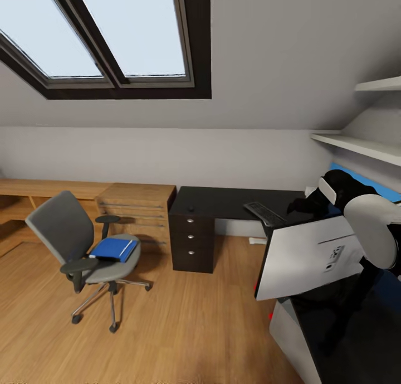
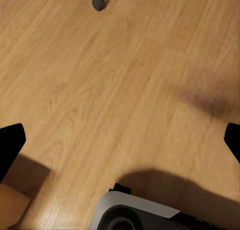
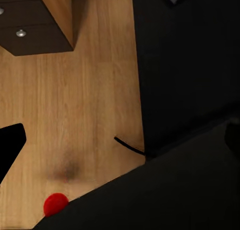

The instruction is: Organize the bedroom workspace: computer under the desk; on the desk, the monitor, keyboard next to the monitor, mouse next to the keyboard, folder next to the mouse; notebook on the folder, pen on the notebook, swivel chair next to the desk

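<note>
From the head, I am seeing the folder lying on the chair, well apart from the surface; the monitor could tip. My left pincer is hanging wide apart. My right pincer is also apart; it could bump the surface.

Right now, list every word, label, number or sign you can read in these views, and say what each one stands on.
No text can be read.
White back of the monitor: a small dark label or port panel with faint markings, too small and blurred to read.
Keyboard on the desk: key legends too small to read.
Blue folder on the swivel chair: no lettering visible.
</note>
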Robot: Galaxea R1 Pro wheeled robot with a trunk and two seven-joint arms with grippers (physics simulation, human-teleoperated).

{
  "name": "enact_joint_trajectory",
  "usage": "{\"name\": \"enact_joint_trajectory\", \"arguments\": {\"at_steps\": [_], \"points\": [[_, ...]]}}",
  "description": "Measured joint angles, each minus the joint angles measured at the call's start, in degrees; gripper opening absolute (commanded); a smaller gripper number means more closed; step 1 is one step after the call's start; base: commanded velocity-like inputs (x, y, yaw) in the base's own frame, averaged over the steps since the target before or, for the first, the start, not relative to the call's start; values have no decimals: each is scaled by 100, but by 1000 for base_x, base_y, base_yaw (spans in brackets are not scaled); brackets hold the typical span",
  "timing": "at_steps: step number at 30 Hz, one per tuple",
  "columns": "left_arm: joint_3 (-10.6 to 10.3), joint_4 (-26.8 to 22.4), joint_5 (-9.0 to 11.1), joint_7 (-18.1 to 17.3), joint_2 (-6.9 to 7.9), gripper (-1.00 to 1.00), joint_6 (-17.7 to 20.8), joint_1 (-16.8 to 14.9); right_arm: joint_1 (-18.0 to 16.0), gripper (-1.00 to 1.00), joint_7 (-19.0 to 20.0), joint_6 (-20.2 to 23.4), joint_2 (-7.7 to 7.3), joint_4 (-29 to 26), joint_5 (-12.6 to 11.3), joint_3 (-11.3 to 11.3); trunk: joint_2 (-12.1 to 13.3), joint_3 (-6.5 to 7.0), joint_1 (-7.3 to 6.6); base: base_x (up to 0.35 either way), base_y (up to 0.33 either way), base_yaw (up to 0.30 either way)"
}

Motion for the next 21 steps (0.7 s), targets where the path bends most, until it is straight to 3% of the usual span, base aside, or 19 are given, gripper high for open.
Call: {"name": "enact_joint_trajectory", "arguments": {"at_steps": [21], "points": [[4,-3,1,2,5,100,0,0,0,100,5,223,72,-135,-31,-24,0,0,-1,-62,-65,0]]}}
